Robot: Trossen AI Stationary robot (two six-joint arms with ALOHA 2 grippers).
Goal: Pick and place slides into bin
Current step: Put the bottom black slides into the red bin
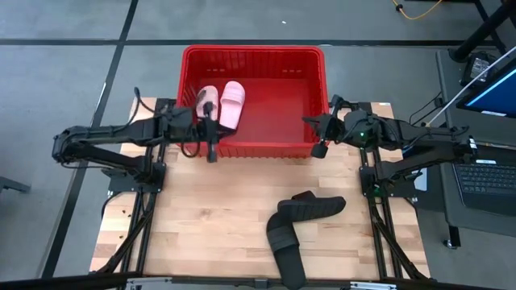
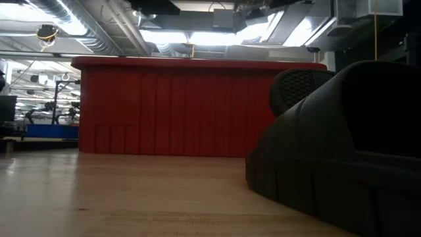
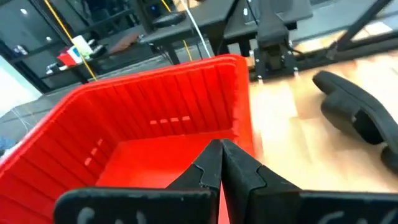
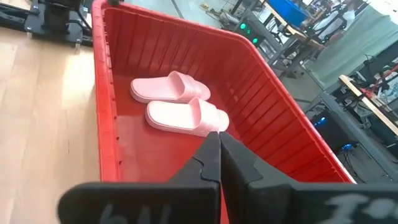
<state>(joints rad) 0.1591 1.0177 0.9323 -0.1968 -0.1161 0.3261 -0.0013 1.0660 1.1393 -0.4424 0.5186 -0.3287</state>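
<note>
The wooden table (image 1: pixel 201 225) carries the bin (image 1: pixel 310 60), a big rectangular red plastic basket with ribbed, slotted walls, standing at the far middle edge. From the low view its near wall (image 2: pixel 171 108) rises as a flat red slab with vertical ribs, and nothing inside it can be seen from there.

2 black slides (image 1: pixel 294 225) lie on the bare wood in the near right part of the table, well apart from the bin. They touch or overlap at one end, forming a bent shape; one points toward the right arm, the other toward the near edge, where its tip is cut off by the frame. In the low view one of them (image 2: pixel 342 151) fills the right side, dark and textured, hiding the bin's right corner.

2 pale pink slides (image 1: pixel 222 103) lie side by side, straps up, in the left part of the bin; the left arm partly covers the one nearer the wall.

The left gripper (image 1: pixel 212 153) hangs at the bin's near-left rim, fingers pressed together, holding nothing. The right gripper (image 1: pixel 320 149) sits at the bin's near-right corner, also closed tight and empty.
</note>
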